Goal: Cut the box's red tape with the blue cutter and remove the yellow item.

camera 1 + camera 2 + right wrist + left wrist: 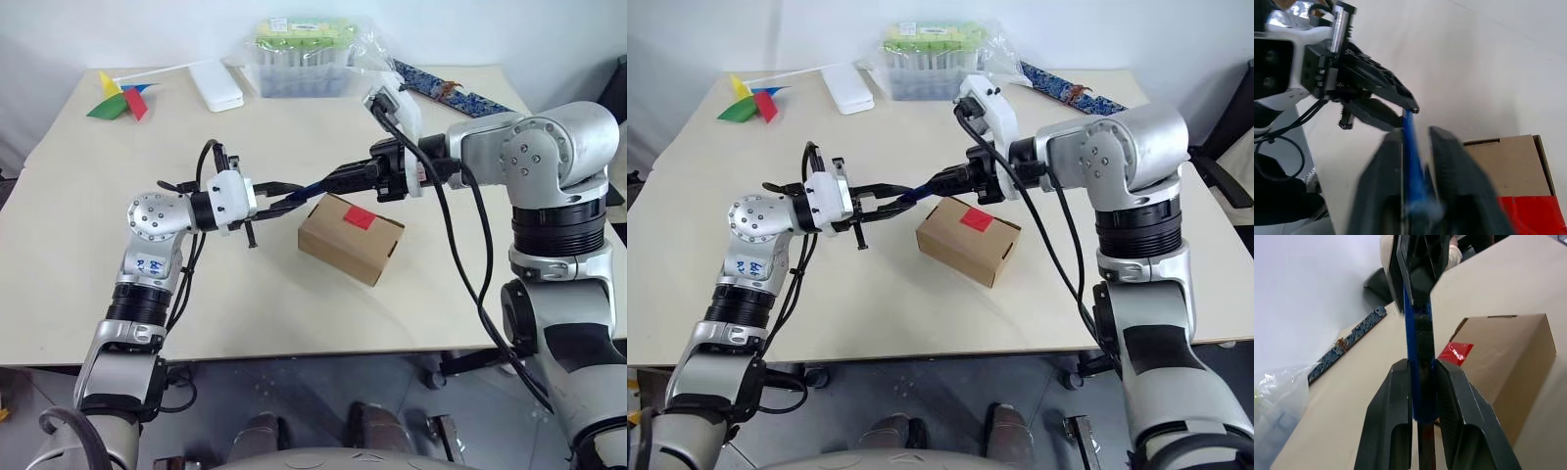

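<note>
While both grippers clamp the blue cutter in mid-air, the box sits sealed below.

Left gripper clenched on one end of the cutter, right gripper closed on the other (a handover, by the look of it), well above the table, close to the carton's far-left side. Red tape intact across the flap seam; yellow item presumably inside, unseen. Risk: if one claw releases before the other's hold is firm, the slim cutter could twist or drop onto the box; opposed pulls could skew it.
</note>
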Robot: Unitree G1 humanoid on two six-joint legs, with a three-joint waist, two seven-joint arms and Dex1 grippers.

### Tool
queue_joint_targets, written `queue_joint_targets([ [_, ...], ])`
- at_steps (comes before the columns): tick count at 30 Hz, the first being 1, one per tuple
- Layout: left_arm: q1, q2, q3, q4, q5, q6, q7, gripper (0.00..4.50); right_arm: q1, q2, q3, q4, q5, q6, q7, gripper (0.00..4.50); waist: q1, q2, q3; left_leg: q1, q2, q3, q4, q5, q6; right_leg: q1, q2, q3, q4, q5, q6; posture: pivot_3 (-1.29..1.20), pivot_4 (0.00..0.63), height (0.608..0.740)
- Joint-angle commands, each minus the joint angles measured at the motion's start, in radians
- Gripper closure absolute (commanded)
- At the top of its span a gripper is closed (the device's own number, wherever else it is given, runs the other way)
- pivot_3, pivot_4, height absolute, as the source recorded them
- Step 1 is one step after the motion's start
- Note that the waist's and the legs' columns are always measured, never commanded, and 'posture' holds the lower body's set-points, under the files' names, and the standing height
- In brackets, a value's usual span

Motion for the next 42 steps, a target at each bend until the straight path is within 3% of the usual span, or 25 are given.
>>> queue_joint_targets([
  [1,0.006,0.024,0.025,-0.027,-0.019,-0.003,-0.002,4.12,-0.031,-0.043,-0.006,-0.017,-0.004,-0.026,0.008,4.33,0.0,0.0,0.0,0.0,0.0,0.0,0.0,0.0,0.0,0.0,0.0,0.0,0.0,0.0,0.0,0.0,0.15,0.74],
  [8,-0.006,0.035,0.02,0.004,-0.007,0.071,0.005,4.12,-0.038,-0.05,0.01,-0.015,-0.005,-0.056,0.021,4.33,0.0,0.0,0.0,0.0,0.0,0.0,0.0,0.0,0.0,0.0,0.0,0.0,0.0,0.0,0.0,0.0,0.15,0.74],
  [11,-0.019,0.046,0.026,0.007,-0.024,0.183,0.002,3.15,-0.043,-0.048,0.006,-0.013,-0.006,-0.065,0.015,4.33,0.0,0.0,0.0,0.0,0.0,0.0,0.0,0.0,0.0,0.0,0.0,0.0,0.0,0.0,0.0,0.0,0.15,0.74],
  [18,-0.056,0.079,0.06,0.049,-0.015,0.218,0.04,1.02,-0.059,-0.056,-0.008,-0.003,-0.012,-0.075,0.002,4.33,0.0,0.0,0.0,-0.001,0.0,0.0,0.0,0.0,0.0,-0.001,0.0,0.0,0.0,0.0,0.0,0.0,0.15,0.74],
  [22,-0.072,0.122,0.109,0.054,-0.062,0.3,0.018,0.0,-0.062,-0.073,-0.026,0.003,-0.02,-0.085,-0.013,4.33,-0.001,0.0,0.0,-0.002,0.0,0.0,0.0,0.0,0.0,-0.001,0.0,0.0,-0.001,0.0,0.0,0.0,0.15,0.74],
  [28,-0.07,0.153,0.14,0.026,-0.111,0.41,-0.008,0.0,-0.052,-0.112,-0.046,-0.01,-0.03,-0.085,-0.031,4.33,0.001,0.0,0.0,-0.002,0.0,0.0,0.0,0.0,0.0,-0.002,0.0,0.0,-0.001,0.0,0.0,0.0,0.15,0.74],
  [34,-0.032,0.108,0.108,-0.196,-0.259,0.674,-0.064,0.0,-0.029,-0.187,-0.081,-0.044,-0.05,-0.081,-0.072,4.33,0.002,0.0,0.0,-0.003,-0.001,-0.001,0.0,0.0,0.0,-0.002,0.0,0.0,-0.001,0.0,0.001,0.0,0.15,0.74],
  [38,-0.017,0.092,0.064,-0.266,-0.271,0.802,-0.055,0.0,-0.004,-0.232,-0.111,-0.09,-0.041,-0.06,-0.095,4.33,0.001,0.0,0.0,-0.004,-0.001,0.0,-0.001,0.0,0.0,-0.002,0.0,0.0,-0.002,0.0,0.001,0.0,0.15,0.74],
  [42,-0.037,0.059,0.026,-0.241,-0.24,0.84,-0.026,0.89,0.042,-0.274,-0.146,-0.157,-0.035,-0.027,-0.12,4.33,0.002,0.0,0.0,-0.003,-0.001,0.0,-0.001,0.0,-0.001,-0.002,0.001,0.001,-0.002,0.0,0.001,0.0,0.15,0.74],
])
